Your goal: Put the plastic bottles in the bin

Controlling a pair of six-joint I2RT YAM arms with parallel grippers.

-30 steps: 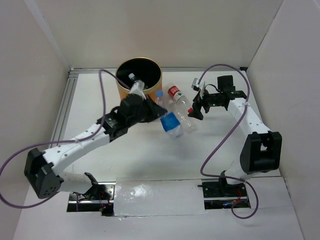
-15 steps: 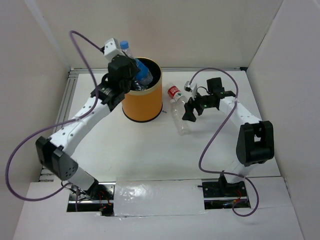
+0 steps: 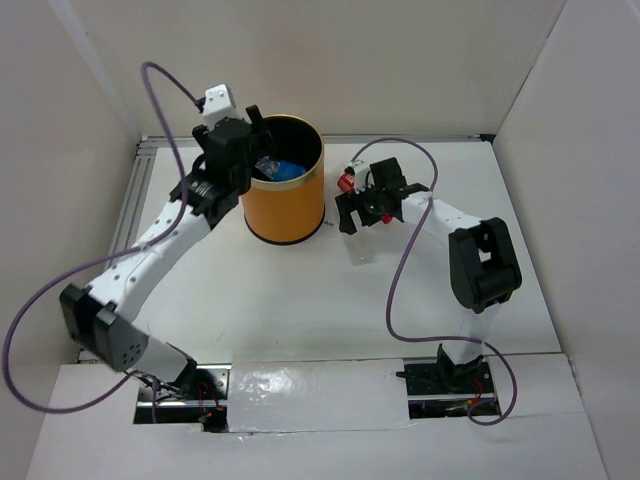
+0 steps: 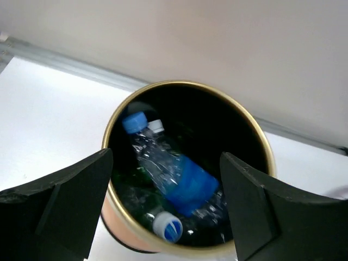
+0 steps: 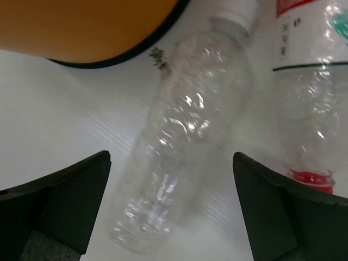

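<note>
While my left claw (image 4: 166, 168) hung above the bin (image 3: 285, 212) with its jaws apart and gripping nothing, a blue-labelled bottle (image 4: 182, 182) lay inside the bin among other bottles. My right claw (image 5: 171, 163) was low over the counter (image 3: 300, 300), jaws wide apart, framing a clear unlabelled bottle (image 5: 179, 147) that lay just beside the bin's base. A red-capped bottle (image 5: 307, 98) lay alongside the clear one.

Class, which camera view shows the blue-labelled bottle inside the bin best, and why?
Left wrist: it looks straight down into the bin, showing the blue-labelled bottle with its cap and label. Top external catches only a blue patch inside the rim. Right wrist shows the bin's orange wall, not its inside.
</note>
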